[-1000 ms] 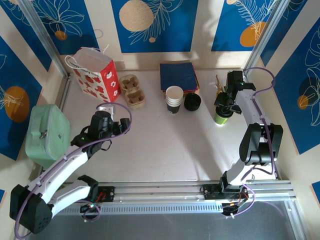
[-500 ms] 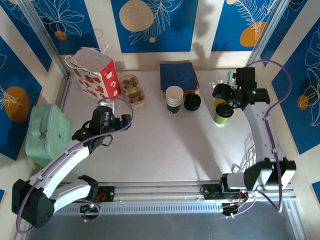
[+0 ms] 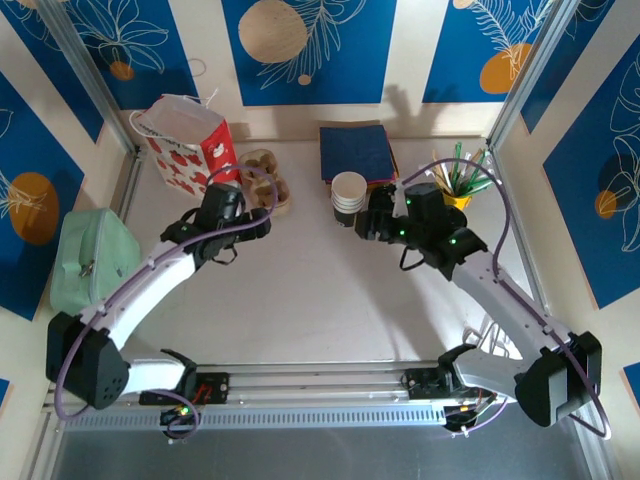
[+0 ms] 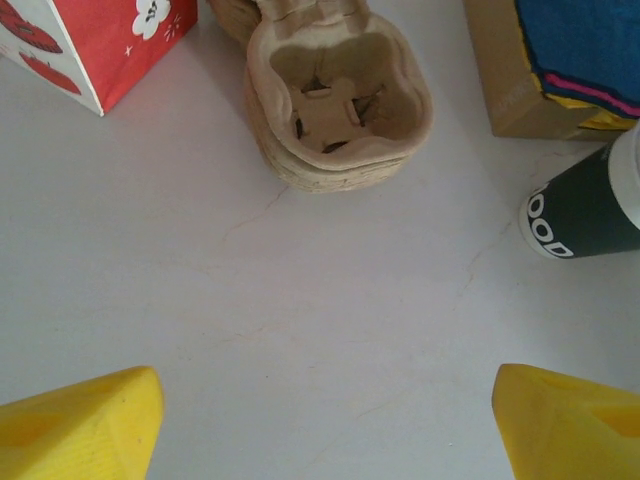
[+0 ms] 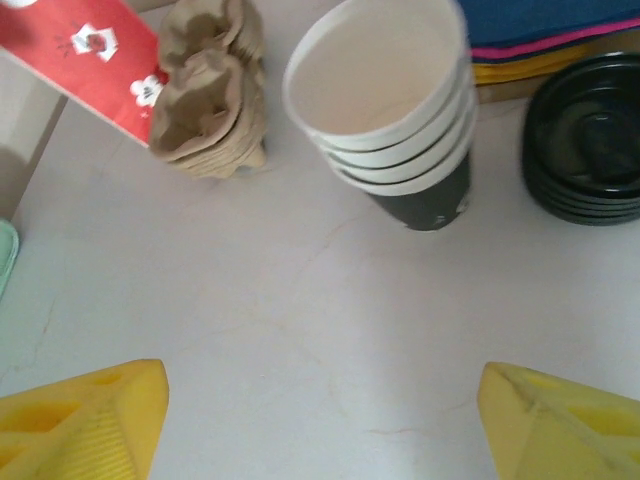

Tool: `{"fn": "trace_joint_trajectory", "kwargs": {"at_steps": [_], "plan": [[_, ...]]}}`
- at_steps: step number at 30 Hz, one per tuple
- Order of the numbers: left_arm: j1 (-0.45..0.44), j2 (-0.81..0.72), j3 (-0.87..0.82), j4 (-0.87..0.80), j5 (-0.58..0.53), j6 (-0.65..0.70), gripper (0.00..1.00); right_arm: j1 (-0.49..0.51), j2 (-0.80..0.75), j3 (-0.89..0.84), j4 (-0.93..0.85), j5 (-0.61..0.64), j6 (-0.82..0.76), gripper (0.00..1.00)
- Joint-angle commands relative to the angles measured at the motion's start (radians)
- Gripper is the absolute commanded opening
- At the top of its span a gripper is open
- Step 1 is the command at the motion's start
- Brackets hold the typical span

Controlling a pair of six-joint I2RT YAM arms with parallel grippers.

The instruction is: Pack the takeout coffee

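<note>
The takeout coffee is hidden; my right arm crosses the back-right part of the table. My left gripper (image 3: 255, 215) hovers open just in front of the stack of brown pulp cup carriers (image 3: 265, 185). In the left wrist view its yellow fingertips (image 4: 85, 430) stand wide apart over bare table, with the carriers (image 4: 340, 100) ahead. My right gripper (image 3: 372, 222) is open beside the stack of white lidless cups (image 3: 348, 195). The right wrist view shows those cups (image 5: 385, 110) ahead of the open gripper (image 5: 320, 425), with nothing between the fingers.
A red strawberry-print paper bag (image 3: 190, 150) stands at the back left. A mint-green case (image 3: 90, 265) lies at the left edge. Blue napkins (image 3: 357, 152) sit on a box at the back. Black lids (image 5: 590, 140) are stacked beside the cups. A holder of stirrers (image 3: 455, 180) stands at the back right.
My right arm has swung left from the back-right corner to the white cups, covering the spot where the green cup stood. My left gripper has moved toward the carriers.
</note>
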Motion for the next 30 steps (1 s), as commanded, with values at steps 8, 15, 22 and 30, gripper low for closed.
{"fn": "trace_joint_trajectory", "kwargs": {"at_steps": [8, 15, 22, 30], "plan": [[0.036, 0.223, 0.222, -0.121, -0.041, -0.094, 0.77, 0.195, 0.016, -0.195, 0.466, 0.111, -0.044, 0.81], [0.070, 0.368, 0.329, -0.112, -0.018, -0.114, 0.65, 0.291, 0.089, -0.234, 0.543, 0.166, -0.113, 0.81], [0.106, 0.478, 0.391, -0.088, -0.033, -0.120, 0.51, 0.315, 0.131, -0.229, 0.565, 0.176, -0.131, 0.81], [0.129, 0.562, 0.429, -0.058, -0.022, -0.126, 0.49, 0.315, 0.159, -0.219, 0.563, 0.185, -0.135, 0.81]]}}
